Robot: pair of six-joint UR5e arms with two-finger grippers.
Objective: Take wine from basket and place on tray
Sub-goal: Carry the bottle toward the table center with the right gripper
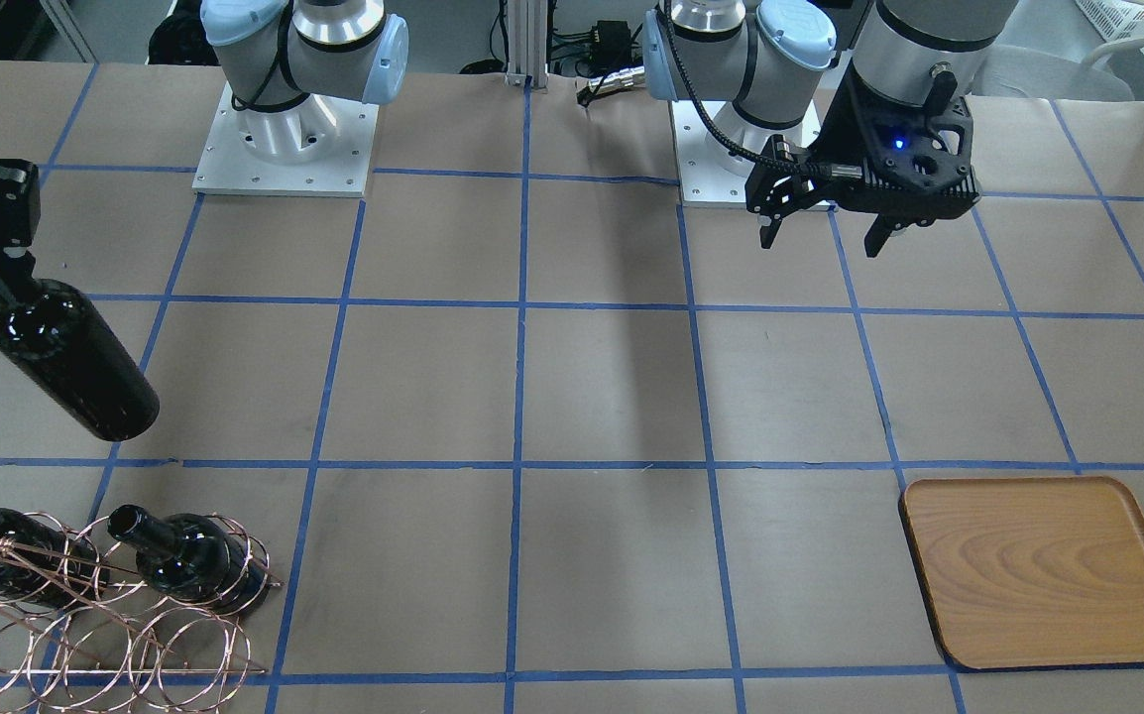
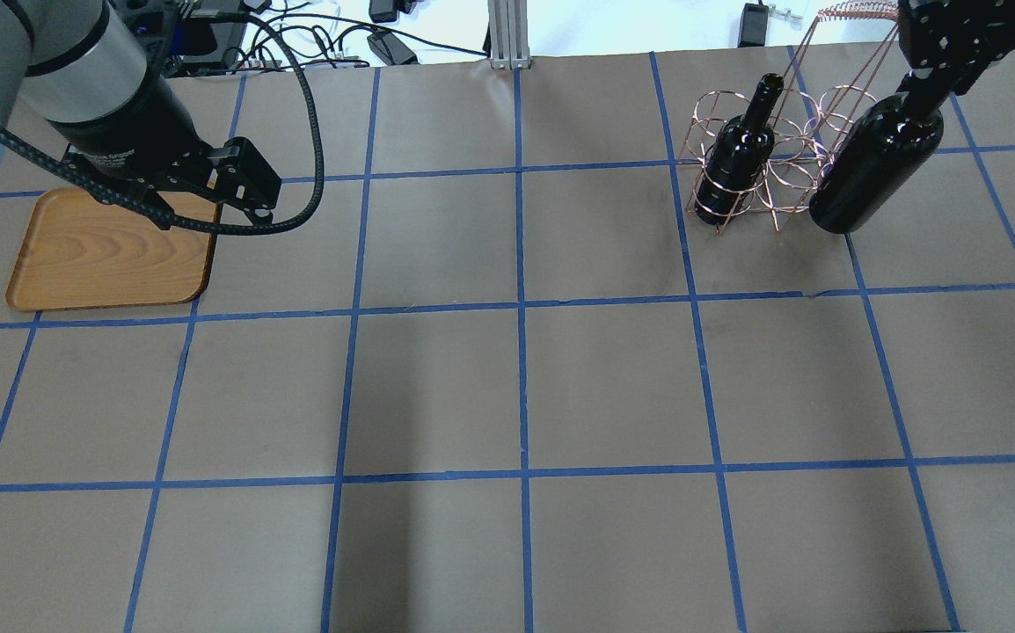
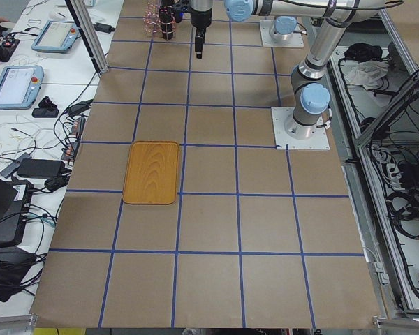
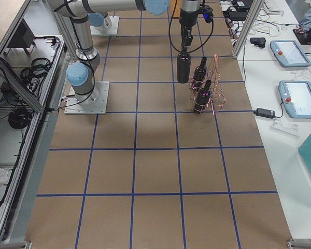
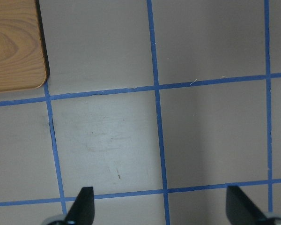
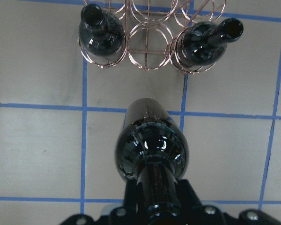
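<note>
My right gripper (image 1: 2,283) is shut on the neck of a black wine bottle (image 1: 71,362) and holds it off the table, hanging upright beside the copper wire basket (image 1: 106,635). In the right wrist view the held bottle (image 6: 152,150) hangs clear of the basket (image 6: 150,37), which holds two more bottles (image 6: 100,35) (image 6: 203,44). The wooden tray (image 1: 1043,570) lies empty at the table's other end. My left gripper (image 1: 825,233) is open and empty above the table near the tray (image 5: 14,42).
The table is brown paper with a blue tape grid (image 2: 521,308). The arm bases (image 1: 285,139) stand at the robot side. Cables and a post (image 2: 503,35) lie past the far edge.
</note>
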